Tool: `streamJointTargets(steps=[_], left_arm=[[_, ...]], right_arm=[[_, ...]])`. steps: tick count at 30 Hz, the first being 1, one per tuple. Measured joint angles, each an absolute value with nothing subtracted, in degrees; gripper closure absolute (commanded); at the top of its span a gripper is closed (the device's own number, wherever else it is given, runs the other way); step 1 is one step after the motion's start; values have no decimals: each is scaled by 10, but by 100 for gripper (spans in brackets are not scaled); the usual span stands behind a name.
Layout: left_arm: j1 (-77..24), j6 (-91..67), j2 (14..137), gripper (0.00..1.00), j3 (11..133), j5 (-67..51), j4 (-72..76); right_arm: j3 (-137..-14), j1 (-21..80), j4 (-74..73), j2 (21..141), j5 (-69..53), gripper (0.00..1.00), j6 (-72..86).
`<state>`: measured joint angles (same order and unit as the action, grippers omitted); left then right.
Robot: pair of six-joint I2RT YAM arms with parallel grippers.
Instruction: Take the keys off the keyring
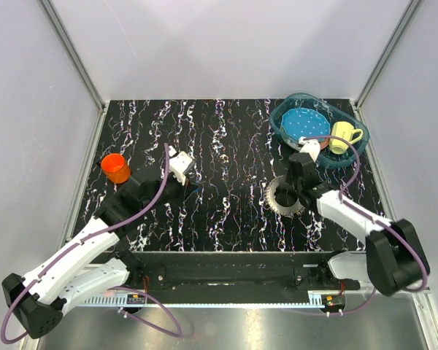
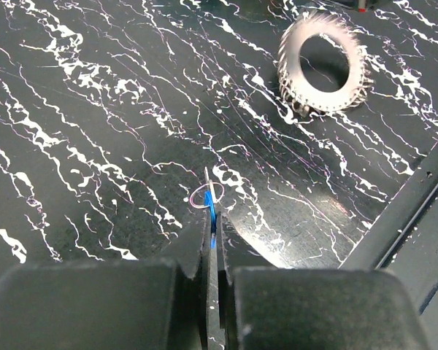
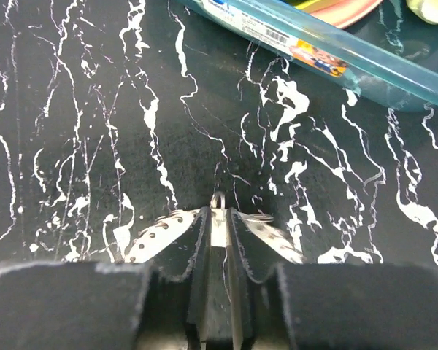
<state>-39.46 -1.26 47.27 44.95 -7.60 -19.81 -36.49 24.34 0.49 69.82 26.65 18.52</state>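
Your left gripper [image 2: 212, 232] is clamped tight on the blue-headed piece [image 2: 211, 210], over the marbled table [image 1: 226, 146] and well apart from the broad white ring with small metal loops round its edge. That ring lies near the blue basin [image 1: 276, 120]. Your right gripper [image 3: 219, 216] sits on the ring, jaws a sliver apart around one loop. You cannot tell whether they pinch it.

A lab test cell: grey panel walls [image 1: 226, 44], aluminium framing [image 1: 73, 55], marbled table [image 1: 226, 146].
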Motion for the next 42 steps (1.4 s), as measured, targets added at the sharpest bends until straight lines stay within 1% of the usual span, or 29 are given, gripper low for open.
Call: streamJointTargets(steps=[1,2,4,5,8,13,19,22,26,30,32,34,35,36,37,38,40,41,42], left_arm=[[-395,-13,473,100,449,-76,-199],[-395,-13,473,100,448,-76,-199],[-395,-13,474,100,448,-75,-199],[-395,-13,475,100,448,-75,-199],[-395,-13,487,100,448,-69,-197],[-384,-24,531,100,449,-56,-197],[-308,-49,614,100,481,-54,-201],[-266,-50,691,100,532,-43,-211],[-214,-57,815,100,611,-35,-215],[-178,-69,927,99,669,-34,-225],[-173,-72,978,95,687,-34,-233],[-173,-73,1011,89,698,-32,-245],[-173,-74,1027,83,706,-32,-253],[-173,-75,1041,70,716,-31,-263],[-174,-76,1050,63,723,-31,-271],[-174,-79,1055,47,729,-30,-279],[-174,-77,1053,24,735,-28,-289],[-174,-77,1049,17,736,-27,-291],[-174,-81,1043,2,738,-27,-296]], right_arm=[[-372,237,11,721,258,70,185],[-378,234,17,737,252,60,183],[-394,228,21,763,240,48,179],[-401,227,21,768,233,33,177],[-425,225,17,764,212,1,171],[-445,223,-28,698,134,0,163],[-417,223,-105,538,3,0,205],[-380,223,-130,445,-44,0,223],[-355,223,-176,336,-71,0,249],[-354,223,-198,291,-72,0,278],[-350,223,-204,292,-74,0,293],[-349,223,-218,302,-80,0,306],[-349,223,-227,309,-83,0,311],[-349,223,-236,318,-85,0,315],[-350,223,-244,328,-86,0,317],[-351,223,-256,337,-86,0,319],[-354,223,-275,350,-83,0,321],[-356,223,-285,355,-81,0,322],[-359,223,-297,360,-76,0,322]])
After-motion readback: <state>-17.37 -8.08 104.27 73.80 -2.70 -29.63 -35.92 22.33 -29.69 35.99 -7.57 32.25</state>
